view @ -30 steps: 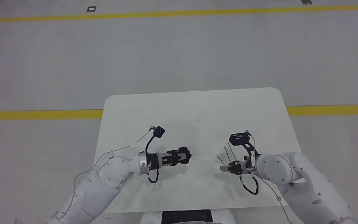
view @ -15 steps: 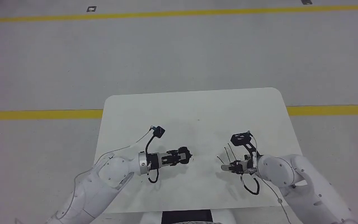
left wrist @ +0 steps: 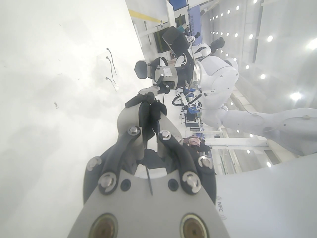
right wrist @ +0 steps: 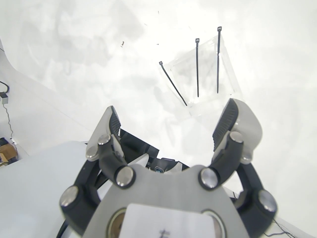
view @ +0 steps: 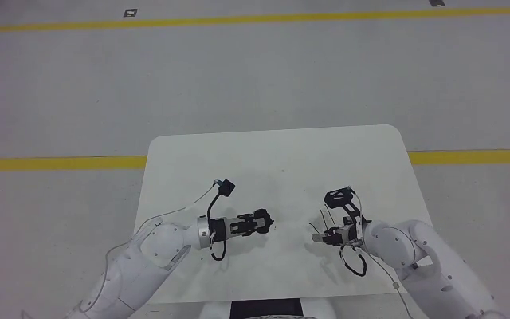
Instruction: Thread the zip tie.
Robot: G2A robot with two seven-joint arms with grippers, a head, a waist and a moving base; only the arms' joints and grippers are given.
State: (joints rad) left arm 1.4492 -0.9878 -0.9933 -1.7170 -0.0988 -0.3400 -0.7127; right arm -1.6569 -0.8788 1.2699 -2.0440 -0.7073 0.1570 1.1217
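Note:
My left gripper (view: 268,218) (left wrist: 148,107) is held over the table's middle, shut on a black zip tie (left wrist: 149,179) whose thin tail runs back between the fingers. Facing it from a short distance is my right gripper (view: 316,237) (right wrist: 171,121), open, with nothing between its ribbed pads (right wrist: 226,120). Three more black zip ties (right wrist: 197,68) (view: 324,215) lie side by side on the table just beyond the right gripper, heads pointing away from it. They also lie beyond the held tie in the left wrist view (left wrist: 111,63).
The loose ties rest on a clear plastic sheet (right wrist: 208,75) on the white table (view: 279,159). A few tiny dark specks (right wrist: 122,44) dot the tabletop. The far half of the table is bare.
The right arm has shifted slightly to the left, toward the left gripper. The left arm has kept still with its tie.

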